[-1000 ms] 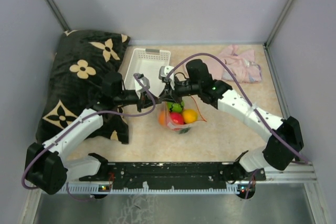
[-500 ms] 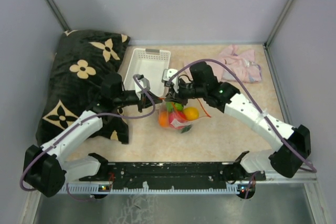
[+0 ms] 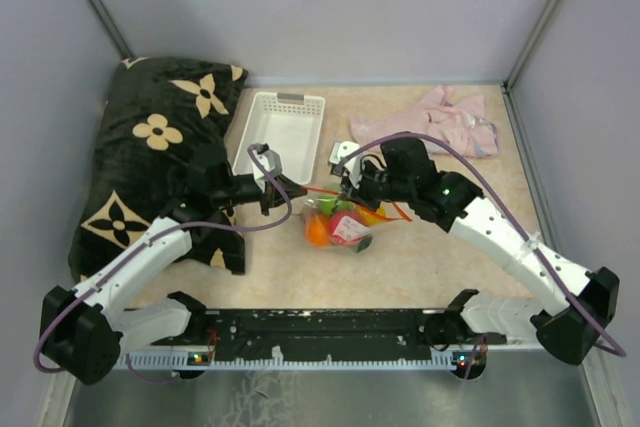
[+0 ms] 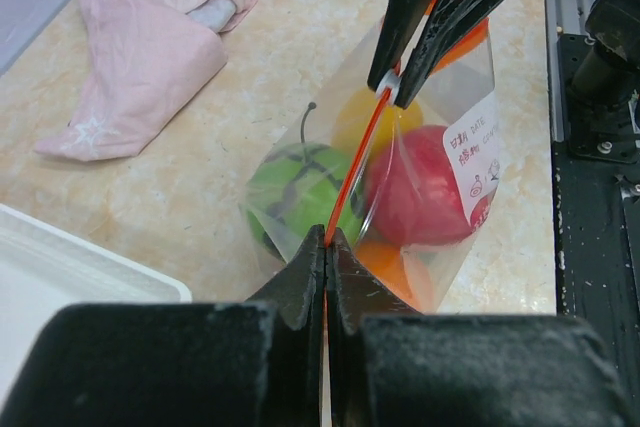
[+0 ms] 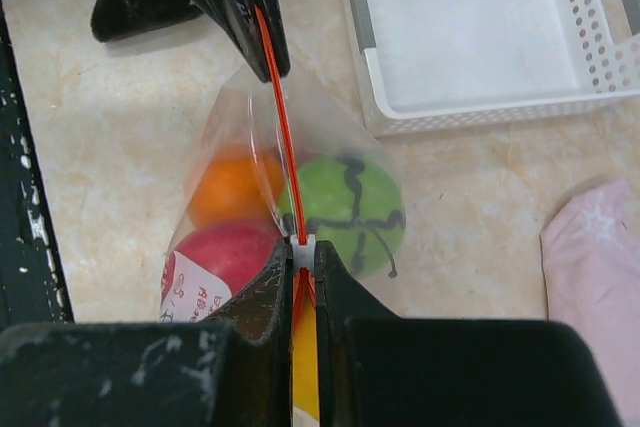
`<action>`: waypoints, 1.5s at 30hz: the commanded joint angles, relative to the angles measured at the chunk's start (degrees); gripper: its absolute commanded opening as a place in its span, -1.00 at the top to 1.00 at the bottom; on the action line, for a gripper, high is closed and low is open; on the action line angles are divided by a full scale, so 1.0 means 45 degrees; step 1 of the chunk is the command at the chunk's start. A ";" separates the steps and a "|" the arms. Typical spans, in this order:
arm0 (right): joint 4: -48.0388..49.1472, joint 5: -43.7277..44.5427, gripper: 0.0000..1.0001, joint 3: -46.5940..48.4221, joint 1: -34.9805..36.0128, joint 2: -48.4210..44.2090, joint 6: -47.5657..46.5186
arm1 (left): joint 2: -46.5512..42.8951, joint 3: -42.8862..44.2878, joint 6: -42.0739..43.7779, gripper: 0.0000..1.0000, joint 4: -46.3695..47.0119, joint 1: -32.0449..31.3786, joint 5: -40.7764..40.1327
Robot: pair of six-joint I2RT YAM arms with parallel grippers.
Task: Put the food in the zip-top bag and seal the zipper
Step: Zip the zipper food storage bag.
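Bag (image 4: 470, 147): left tool (image 4: 326, 239) clamps zipper (image 4: 360, 159) end; ahead, right tool (image 5: 302, 259) pinches white slider (image 4: 392, 84). Risk: strip slips free under pull, seal incomplete.

The bench (image 3: 440, 272) carries two arms, the left arm (image 3: 135, 262) and the right arm (image 3: 505, 237). They have two grippers, the left gripper (image 3: 290, 191) and the right gripper (image 3: 350, 185). There is one clear bag (image 5: 245, 112), with one red-orange strip (image 4: 358, 162) along its mouth and one white slider (image 5: 303, 246) on that strip. Four toy foods can be counted inside: one green fruit (image 4: 295, 192), one red fruit (image 4: 420, 182), one yellow fruit (image 4: 350, 125) and one orange fruit (image 5: 228, 187); any others are hidden. In the upper part of the top view lie one white basket (image 5: 470, 119), one pink cloth (image 3: 455, 122) and one dark flowered cushion (image 3: 160, 147).
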 commanded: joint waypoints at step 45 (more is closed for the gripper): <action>-0.5786 0.6753 1.00 -0.0738 -0.0548 -0.5702 0.1870 | 0.1667 -0.0682 -0.2270 1.00 0.2731 0.0198 -0.2992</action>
